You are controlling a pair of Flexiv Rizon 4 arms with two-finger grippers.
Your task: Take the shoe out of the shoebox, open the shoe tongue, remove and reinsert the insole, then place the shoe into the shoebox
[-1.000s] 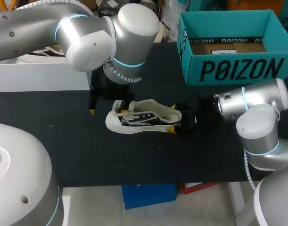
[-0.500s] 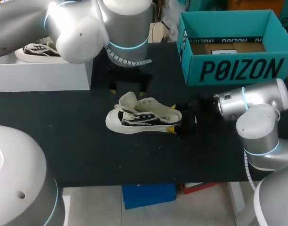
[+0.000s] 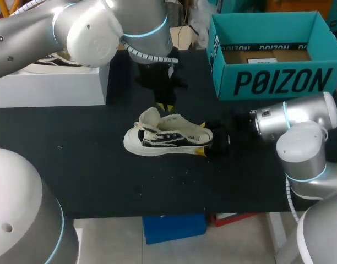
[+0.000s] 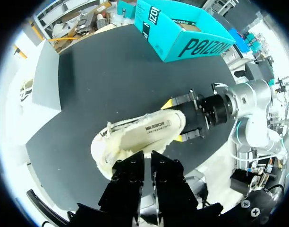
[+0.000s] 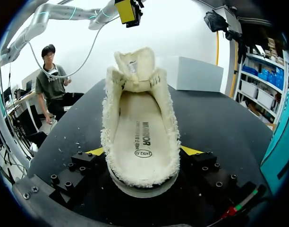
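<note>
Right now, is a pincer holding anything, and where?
The right pincer grips the shoe by its heel, a finger on each side. The left pincer holds nothing.

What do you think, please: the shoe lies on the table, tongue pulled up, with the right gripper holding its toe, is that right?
No: the right gripper holds the shoe by its heel, not its toe, as the right wrist view shows. The shoe does lie on the table, tongue pulled up.

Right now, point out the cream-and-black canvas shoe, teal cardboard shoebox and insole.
cream-and-black canvas shoe [image 3: 163, 142], head view, black side panel.
teal cardboard shoebox [image 3: 278, 81], head view, front wall.
cream insole [image 5: 142, 127], right wrist view, centre.
</note>
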